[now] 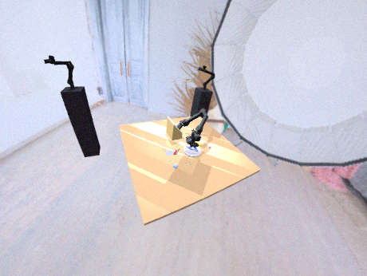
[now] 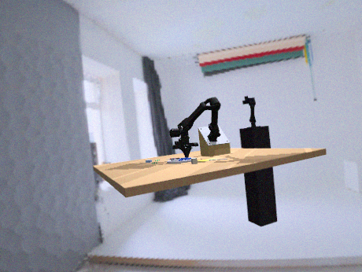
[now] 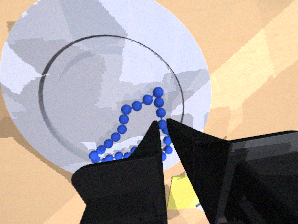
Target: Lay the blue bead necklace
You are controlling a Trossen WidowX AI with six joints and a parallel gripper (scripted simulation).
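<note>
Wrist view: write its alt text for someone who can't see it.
A blue bead necklace lies in an uneven loop on a pale round board, not following its circular groove. The black tool's narrowly parted fingertips reach its right side.

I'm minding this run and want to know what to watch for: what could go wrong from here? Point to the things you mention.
The tool point(image 1: 193, 146) point(image 2: 186, 156) point(image 3: 161, 123) straddles one side of the blue necklace point(image 3: 125, 109), so beads might slip out as it lifts. The loop lies bunched and partly inside the groove point(image 3: 105, 35) of the board point(image 3: 25, 60), so dragging one side may fold it further instead of rounding it out.
</note>
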